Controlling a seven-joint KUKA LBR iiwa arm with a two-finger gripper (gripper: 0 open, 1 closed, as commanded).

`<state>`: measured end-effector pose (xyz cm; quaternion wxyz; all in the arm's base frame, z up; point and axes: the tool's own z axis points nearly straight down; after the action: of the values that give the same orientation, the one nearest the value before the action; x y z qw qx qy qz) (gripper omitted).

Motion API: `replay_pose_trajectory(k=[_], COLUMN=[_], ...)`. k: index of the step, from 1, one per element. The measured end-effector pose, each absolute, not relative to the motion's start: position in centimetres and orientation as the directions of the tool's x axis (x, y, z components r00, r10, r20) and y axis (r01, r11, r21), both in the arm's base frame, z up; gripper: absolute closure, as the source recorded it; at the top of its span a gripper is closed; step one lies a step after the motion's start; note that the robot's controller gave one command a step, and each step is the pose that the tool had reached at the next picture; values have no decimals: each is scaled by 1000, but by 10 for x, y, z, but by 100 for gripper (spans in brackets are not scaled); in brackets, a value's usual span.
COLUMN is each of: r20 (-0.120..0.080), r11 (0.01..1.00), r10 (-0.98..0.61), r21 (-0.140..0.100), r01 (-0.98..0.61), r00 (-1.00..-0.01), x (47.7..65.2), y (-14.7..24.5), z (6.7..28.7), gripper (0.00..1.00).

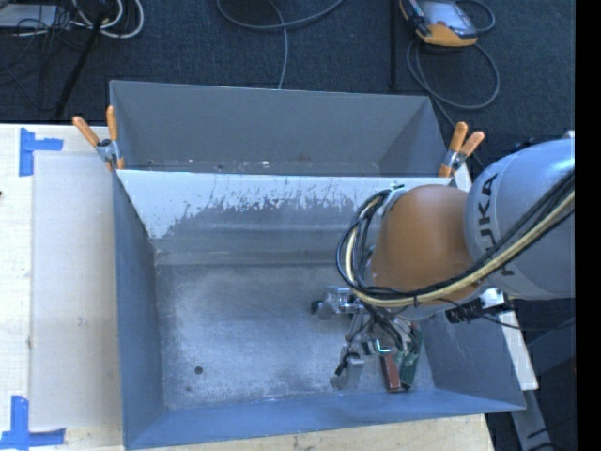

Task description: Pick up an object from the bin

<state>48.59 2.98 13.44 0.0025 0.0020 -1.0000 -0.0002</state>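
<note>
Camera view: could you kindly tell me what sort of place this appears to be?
Probably a robotics lab's bin-picking cell: a KUKA arm reaches into a grey metal bin, with loose cables lying on dark carpet behind it.

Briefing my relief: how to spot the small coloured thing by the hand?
In the grey bin, find the floor's lower-right corner, below the orange cover. Beside the hand lies a small oblong thing, reddish-brown with a green edge amid grey metal.
</note>
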Motion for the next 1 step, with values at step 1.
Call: replay_pose_trajectory(k=[1], r20=[-1], r11=[998], r10=[-62], r21=[-4], r01=[-61], r00=[-998], x=[516], y=[-50], z=[112], gripper=[0])
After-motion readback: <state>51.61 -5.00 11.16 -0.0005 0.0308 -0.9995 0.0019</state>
